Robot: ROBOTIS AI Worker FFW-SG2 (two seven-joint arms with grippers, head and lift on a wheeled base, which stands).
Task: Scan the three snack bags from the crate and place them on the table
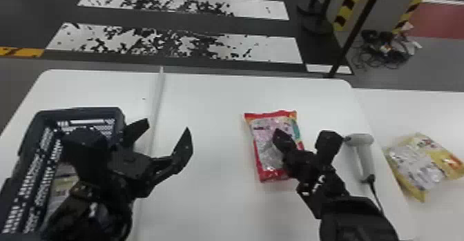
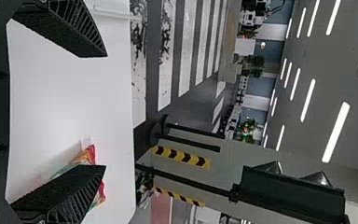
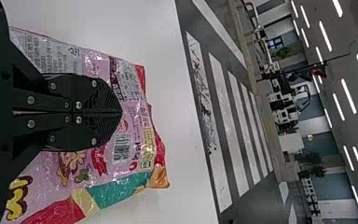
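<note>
Putting progress near one of three: likely done with yellow-silver plastic bag (image 1: 416, 166), past right edge of white tabletop (image 1: 210, 98). Left to place: pink-red plastic bag (image 1: 264, 150), mid-tabletop, under pressed-together right gripper (image 3: 121, 112); printed bag (image 1: 62, 186) inside dark-blue plastic crate (image 1: 81, 111), left edge. Left gripper (image 1: 168, 125): spread.

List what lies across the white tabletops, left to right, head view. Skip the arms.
Dark crate → pale strip → red-edged snack bag → handheld scanner → yellow snack bag.

Head view forward and down, wrist views sideways, sharing striped floor (image 1: 272, 47)
</note>
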